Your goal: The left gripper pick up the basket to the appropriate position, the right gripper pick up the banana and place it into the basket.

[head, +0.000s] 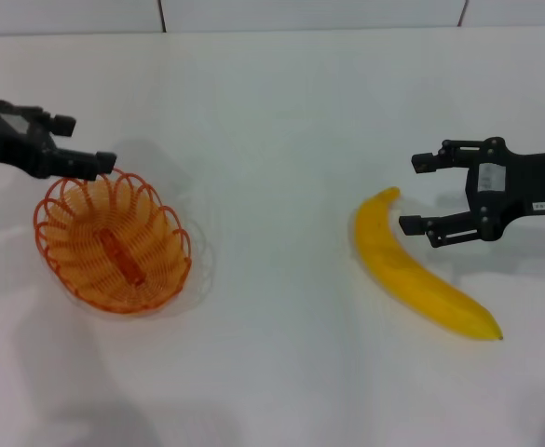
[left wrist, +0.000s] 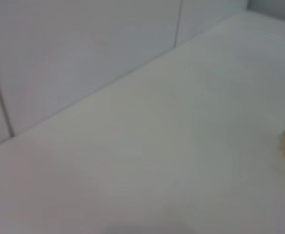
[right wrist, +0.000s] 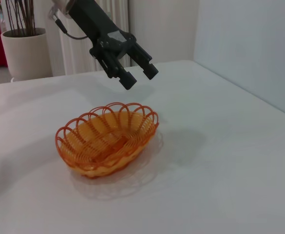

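I saw my left gripper (head: 90,149) hovering above the orange wire basket's (head: 114,244) far rim, its jaws spread, holding nothing. The banana (head: 419,270) lay flat on the white table (head: 281,140), well apart, with my right gripper (head: 419,193) just beside it, jaws wide.

A wide white table (head: 272,121) fills the room's foreground. Behind the table stands a pale panelled wall (left wrist: 74,53) with dark seams. Beyond the table's left end, a white plant pot (right wrist: 25,53) holds bare twigs beside light curtains (right wrist: 108,14).
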{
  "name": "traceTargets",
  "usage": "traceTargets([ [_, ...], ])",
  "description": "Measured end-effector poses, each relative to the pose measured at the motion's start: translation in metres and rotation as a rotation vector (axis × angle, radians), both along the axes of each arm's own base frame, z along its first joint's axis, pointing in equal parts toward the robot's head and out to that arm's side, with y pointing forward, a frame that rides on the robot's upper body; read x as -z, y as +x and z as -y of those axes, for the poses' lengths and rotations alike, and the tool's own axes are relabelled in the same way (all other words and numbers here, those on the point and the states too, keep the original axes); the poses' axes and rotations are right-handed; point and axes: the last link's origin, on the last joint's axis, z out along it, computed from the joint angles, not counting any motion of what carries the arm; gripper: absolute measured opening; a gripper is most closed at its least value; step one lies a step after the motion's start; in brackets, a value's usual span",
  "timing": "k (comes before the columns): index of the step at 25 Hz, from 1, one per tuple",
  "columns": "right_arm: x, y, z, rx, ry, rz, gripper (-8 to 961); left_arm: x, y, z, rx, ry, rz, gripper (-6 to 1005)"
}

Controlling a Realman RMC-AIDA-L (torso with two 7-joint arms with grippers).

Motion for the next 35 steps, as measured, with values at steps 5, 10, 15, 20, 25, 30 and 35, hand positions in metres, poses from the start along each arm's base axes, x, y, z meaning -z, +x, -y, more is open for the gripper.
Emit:
traceTargets([
  [5, 0.0, 0.0, 0.0, 0.006, -0.002, -0.003, 892, 0.0, -0.006, 0.0, -0.023, 0.007, -0.032, 876],
  [10, 0.0, 0.0, -0.001, 0.009, 0.002, -0.001, 892, 0.0, -0.019, 0.0, -0.031, 0.037, -0.072, 876],
  [15, 0.002, 0.004, -0.002, 0.027, 0.013, 0.003, 892, 0.006, -0.026, -0.001, -0.044, 0.033, -0.074, 876],
  [20, 0.002, 0.005, -0.002, 0.033, 0.01, 0.002, 892, 0.011, -0.033, -0.003, -0.059, 0.043, -0.081, 875],
  [25, 0.001, 0.006, -0.002, 0.034, 0.011, 0.003, 892, 0.019, -0.038, -0.008, -0.071, 0.036, -0.099, 875],
  [30, 0.001, 0.006, -0.002, 0.034, 0.01, 0.004, 893, 0.031, -0.042, -0.013, -0.074, 0.032, -0.144, 875],
  [35, 0.001, 0.006, -0.001, 0.034, 0.01, 0.004, 893, 0.034, -0.043, -0.014, -0.072, 0.031, -0.156, 875],
])
